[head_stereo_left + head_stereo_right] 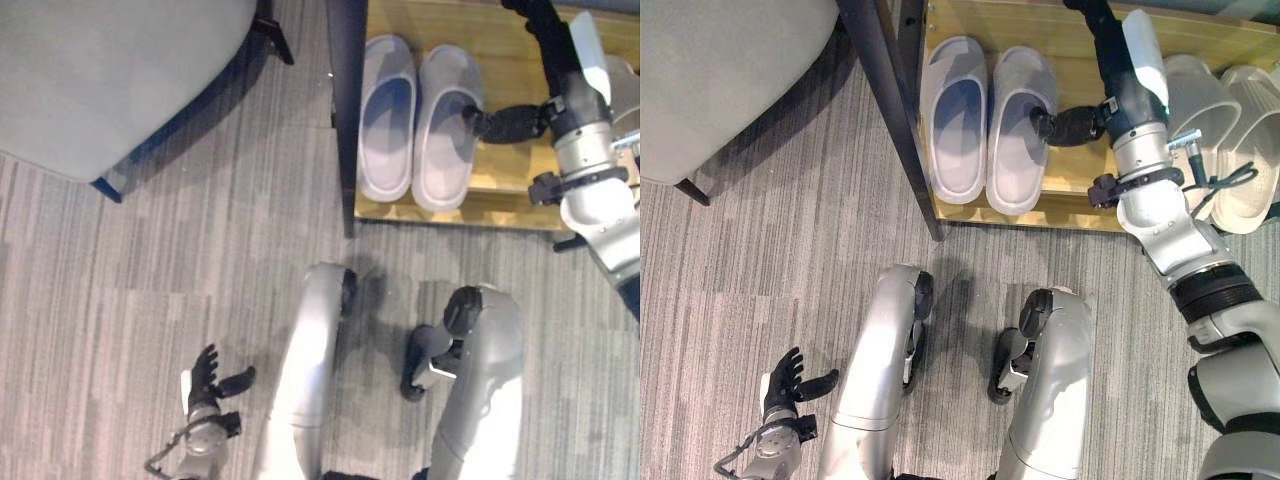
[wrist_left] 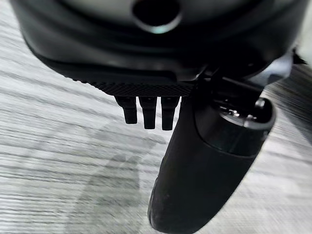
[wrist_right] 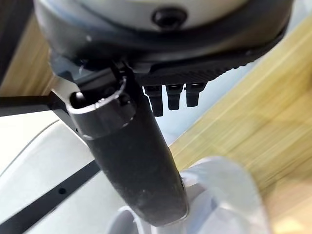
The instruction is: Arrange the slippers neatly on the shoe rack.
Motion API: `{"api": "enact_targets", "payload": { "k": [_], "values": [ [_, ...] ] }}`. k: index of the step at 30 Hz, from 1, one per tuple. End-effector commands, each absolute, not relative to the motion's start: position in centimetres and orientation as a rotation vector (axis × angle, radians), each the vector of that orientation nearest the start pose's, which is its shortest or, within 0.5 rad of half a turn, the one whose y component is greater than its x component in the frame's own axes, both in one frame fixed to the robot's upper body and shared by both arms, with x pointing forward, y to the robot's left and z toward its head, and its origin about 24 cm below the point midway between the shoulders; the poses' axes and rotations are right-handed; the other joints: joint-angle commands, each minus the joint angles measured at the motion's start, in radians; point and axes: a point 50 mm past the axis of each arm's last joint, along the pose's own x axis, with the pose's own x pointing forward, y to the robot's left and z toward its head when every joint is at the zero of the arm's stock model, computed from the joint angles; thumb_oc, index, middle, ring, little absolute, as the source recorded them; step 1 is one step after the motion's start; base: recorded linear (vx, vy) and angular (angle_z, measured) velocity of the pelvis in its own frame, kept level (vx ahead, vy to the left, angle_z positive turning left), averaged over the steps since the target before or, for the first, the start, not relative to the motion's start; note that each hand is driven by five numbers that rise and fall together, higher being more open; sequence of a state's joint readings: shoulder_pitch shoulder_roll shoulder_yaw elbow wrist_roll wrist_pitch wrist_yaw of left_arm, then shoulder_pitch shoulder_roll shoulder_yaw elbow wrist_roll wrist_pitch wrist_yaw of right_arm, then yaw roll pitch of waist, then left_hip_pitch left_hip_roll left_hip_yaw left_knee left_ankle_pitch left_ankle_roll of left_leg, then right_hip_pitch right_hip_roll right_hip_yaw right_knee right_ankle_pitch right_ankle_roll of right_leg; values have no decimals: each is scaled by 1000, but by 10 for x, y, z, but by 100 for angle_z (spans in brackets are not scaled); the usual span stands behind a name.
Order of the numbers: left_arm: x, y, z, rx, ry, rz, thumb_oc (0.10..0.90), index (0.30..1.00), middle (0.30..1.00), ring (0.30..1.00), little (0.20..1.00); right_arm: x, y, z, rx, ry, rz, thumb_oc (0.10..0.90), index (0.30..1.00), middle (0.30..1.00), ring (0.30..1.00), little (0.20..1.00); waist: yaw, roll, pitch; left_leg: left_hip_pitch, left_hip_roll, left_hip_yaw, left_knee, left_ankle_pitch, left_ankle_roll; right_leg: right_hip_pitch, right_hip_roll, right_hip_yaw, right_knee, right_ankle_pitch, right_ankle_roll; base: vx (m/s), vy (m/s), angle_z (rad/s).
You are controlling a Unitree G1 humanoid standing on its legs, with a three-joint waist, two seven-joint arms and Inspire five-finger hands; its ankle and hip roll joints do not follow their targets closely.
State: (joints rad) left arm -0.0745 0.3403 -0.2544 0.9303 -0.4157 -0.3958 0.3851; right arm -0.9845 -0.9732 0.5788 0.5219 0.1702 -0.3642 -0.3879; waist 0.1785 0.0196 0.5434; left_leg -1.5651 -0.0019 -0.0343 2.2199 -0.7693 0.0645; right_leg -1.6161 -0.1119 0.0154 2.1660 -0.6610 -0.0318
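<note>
Two pale lilac slippers, one (image 1: 387, 115) beside the other (image 1: 447, 128), lie together with toes inward on the wooden shelf of the shoe rack (image 1: 505, 188). My right hand (image 1: 553, 55) reaches over the shelf with straight fingers, and its thumb (image 1: 500, 122) touches the inner edge of the right-hand slipper (image 3: 222, 192). Nothing is gripped in that hand. My left hand (image 1: 205, 385) hangs low over the carpet at the lower left, open and holding nothing.
A second pair of off-white slippers (image 1: 1205, 105) lies further right on the same shelf, partly behind my right arm. The rack's dark post (image 1: 345, 120) stands at its left end. A grey upholstered seat (image 1: 110, 70) fills the upper left.
</note>
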Motion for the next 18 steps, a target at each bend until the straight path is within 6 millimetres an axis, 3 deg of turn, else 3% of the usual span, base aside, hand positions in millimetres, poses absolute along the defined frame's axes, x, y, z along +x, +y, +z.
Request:
{"api": "enact_targets", "payload": {
  "k": [1, 5, 8, 10, 12, 13, 14, 16, 17, 18],
  "values": [
    [177, 270, -89, 267, 475, 476, 800, 900, 900, 900, 900, 322, -230, 349, -645, -1080, -233, 800, 900, 900, 900, 900, 46, -3, -23, -5, 40, -105, 35, -103, 29, 46, -18, 18, 12, -75, -80, 0, 0, 0],
    [176, 270, -90, 289, 489, 467, 800, 900, 900, 900, 900, 313, -230, 350, -522, -1126, -195, 800, 900, 900, 900, 900, 43, -8, -23, -5, 40, -103, 34, -103, 30, 46, -17, 18, 10, -75, -78, 0, 0, 0],
    [170, 268, -93, 296, 501, 483, 800, 900, 900, 900, 900, 283, -223, 350, -332, -1276, -114, 800, 900, 900, 900, 900, 29, -15, -23, -5, 40, -95, 24, -103, 32, 46, -15, 22, 9, -77, -77, 0, 0, 0],
    [172, 269, -90, 297, 478, 492, 800, 900, 900, 900, 900, 270, -220, 349, -315, -1334, -97, 800, 900, 900, 900, 900, 25, -20, -23, -5, 39, -94, 20, -103, 34, 46, -12, 25, 11, -77, -78, 7, -16, 0],
    [180, 265, -82, 307, 422, 505, 800, 900, 900, 900, 900, 247, -219, 333, -280, -1398, -103, 800, 900, 900, 900, 900, 8, -41, -23, -5, 34, -88, 15, -100, 36, 46, -4, 32, 13, -77, -78, 32, -30, 2],
    [201, 269, -63, 269, 317, 564, 800, 900, 900, 900, 900, 238, -225, 310, -207, -1376, -141, 800, 900, 900, 900, 900, -1, -56, -23, -5, 29, -77, 5, -95, 40, 46, 5, 34, 12, -67, -74, 22, 1, 4],
    [201, 270, -62, 276, 317, 564, 800, 900, 900, 900, 900, 236, -225, 308, -204, -1376, -148, 800, 900, 900, 900, 900, 3, -61, -23, -5, 28, -76, 4, -92, 41, 46, 5, 36, 11, -65, -73, -1, 2, 4],
    [229, 277, -33, 234, 179, 606, 800, 900, 900, 900, 900, 229, -227, 288, -171, -1342, -194, 800, 900, 900, 900, 900, -6, -87, -23, -5, 30, -61, -30, -82, 42, 46, 7, 38, -24, -56, -71, -51, 9, 0],
    [263, 283, 5, 202, 26, 629, 800, 900, 900, 900, 900, 230, -226, 265, -80, -1267, -205, 800, 900, 900, 900, 900, -17, -91, -23, -5, 30, -62, -104, -51, 39, 67, 4, 31, -96, -37, -63, -104, 25, -3],
    [263, 285, 7, 207, 23, 629, 800, 900, 900, 900, 900, 229, -226, 265, -73, -1267, -204, 800, 900, 900, 900, 900, -17, -94, -23, -5, 28, -64, -112, -43, 39, 70, 1, 28, -105, -32, -64, -155, 63, -2]
  ]
}}
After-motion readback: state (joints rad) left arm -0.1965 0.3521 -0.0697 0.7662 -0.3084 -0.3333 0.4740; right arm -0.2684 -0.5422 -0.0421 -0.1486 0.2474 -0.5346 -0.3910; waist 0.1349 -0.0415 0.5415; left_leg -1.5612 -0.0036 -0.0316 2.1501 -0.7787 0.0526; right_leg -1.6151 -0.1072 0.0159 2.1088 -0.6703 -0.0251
